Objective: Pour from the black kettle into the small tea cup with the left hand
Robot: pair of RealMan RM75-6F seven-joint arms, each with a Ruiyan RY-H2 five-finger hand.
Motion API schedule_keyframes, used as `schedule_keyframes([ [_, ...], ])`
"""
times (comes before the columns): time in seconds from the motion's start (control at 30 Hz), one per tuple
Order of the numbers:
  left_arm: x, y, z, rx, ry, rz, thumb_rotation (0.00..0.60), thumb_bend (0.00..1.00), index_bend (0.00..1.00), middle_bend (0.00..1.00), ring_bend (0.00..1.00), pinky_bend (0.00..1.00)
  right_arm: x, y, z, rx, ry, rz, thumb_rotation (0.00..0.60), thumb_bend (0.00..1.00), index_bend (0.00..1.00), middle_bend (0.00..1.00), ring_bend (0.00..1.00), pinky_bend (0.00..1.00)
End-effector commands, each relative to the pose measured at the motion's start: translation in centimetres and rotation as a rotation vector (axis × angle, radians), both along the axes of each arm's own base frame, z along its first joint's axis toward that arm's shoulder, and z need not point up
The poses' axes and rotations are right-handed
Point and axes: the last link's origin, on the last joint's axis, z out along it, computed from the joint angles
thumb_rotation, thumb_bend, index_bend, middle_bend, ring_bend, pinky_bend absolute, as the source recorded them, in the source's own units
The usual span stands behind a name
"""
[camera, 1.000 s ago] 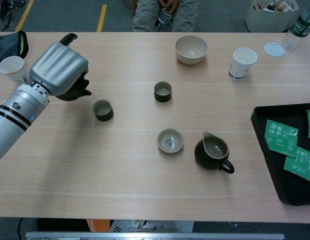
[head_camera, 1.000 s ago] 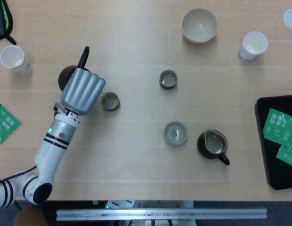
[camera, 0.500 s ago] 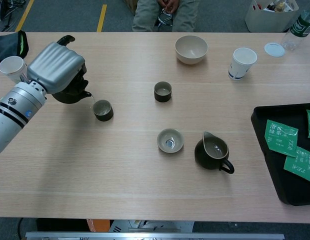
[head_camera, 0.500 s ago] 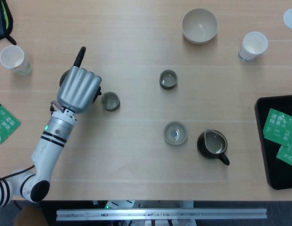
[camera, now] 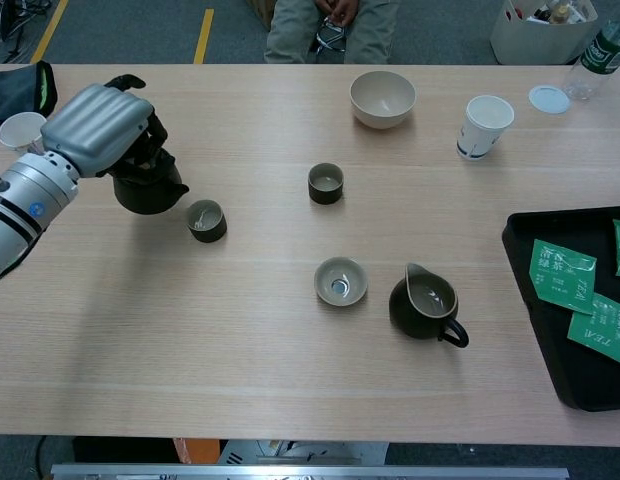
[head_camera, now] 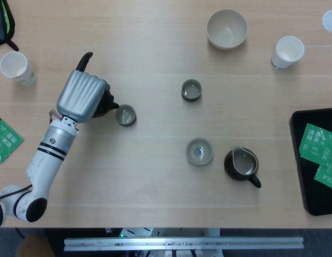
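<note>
My left hand (head_camera: 80, 95) (camera: 95, 128) grips the black kettle (camera: 148, 188) by its handle at the left of the table. The kettle stands nearly level, its spout (head_camera: 114, 106) pointing right toward the small dark tea cup (head_camera: 125, 115) (camera: 205, 220), a short gap away. The cup sits on the table with liquid in it. Most of the kettle is hidden under the hand in the head view. My right hand shows in neither view.
A second dark cup (head_camera: 191, 90), a pale shallow cup (head_camera: 200, 151) and a dark pitcher (head_camera: 242, 164) stand mid-table. A beige bowl (head_camera: 226, 29) and paper cups (head_camera: 288, 52) (head_camera: 16, 67) sit further back. A black tray (head_camera: 316, 171) with green packets lies right.
The left hand tipped the kettle back toward level; its spout has left the cup and the thin stream has stopped.
</note>
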Motion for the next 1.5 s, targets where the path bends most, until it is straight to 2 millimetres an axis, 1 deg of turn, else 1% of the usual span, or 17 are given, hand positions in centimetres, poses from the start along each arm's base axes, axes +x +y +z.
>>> schedule_keyframes([
  [0.03,-0.6,0.7,0.6,-0.007,-0.079,0.009,0.6,0.4,0.86,1.0,0.8,0.11,0.3,-0.2,-0.1,0.003,0.003,0.003,0.6,0.15,0.33,0.33,0.22,0.24],
  [0.17,-1.5,1.2,0.8,-0.023,-0.156,0.032,0.596,0.4,0.86,0.99,0.78,0.11,0.5,-0.3,-0.1,0.003,0.006,0.007,0.6,0.15,0.33,0.33,0.22,0.24],
  [0.37,-3.2,1.8,0.5,-0.053,-0.201,0.09,0.598,0.4,0.85,0.97,0.76,0.11,0.7,-0.3,-0.2,0.005,0.01,0.009,0.6,0.15,0.33,0.33,0.22,0.24],
  [0.6,-5.1,2.4,0.4,-0.048,-0.199,0.133,0.598,0.4,0.84,0.95,0.74,0.11,0.8,-0.3,-0.1,0.002,0.011,0.01,0.6,0.15,0.33,0.33,0.22,0.24],
  [0.87,-6.9,2.2,-0.2,-0.06,-0.16,0.184,0.594,0.4,0.81,0.9,0.69,0.11,0.8,-0.4,-0.2,0.005,0.012,0.01,0.6,0.15,0.33,0.33,0.22,0.24],
  [1.03,-7.6,2.2,-0.2,-0.053,-0.154,0.207,0.595,0.4,0.8,0.86,0.65,0.11,0.8,-0.4,-0.2,0.005,0.013,0.009,0.6,0.15,0.33,0.33,0.22,0.24],
  [1.33,-7.9,2.1,-0.3,-0.063,-0.148,0.22,0.589,0.4,0.77,0.8,0.6,0.11,1.0,-0.5,-0.4,0.009,0.016,0.01,0.6,0.15,0.33,0.33,0.22,0.24],
  [1.5,-8.1,2.1,-0.3,-0.074,-0.148,0.238,0.569,0.4,0.72,0.73,0.54,0.11,1.1,-0.4,-0.3,0.007,0.017,0.012,0.6,0.15,0.33,0.33,0.22,0.24],
])
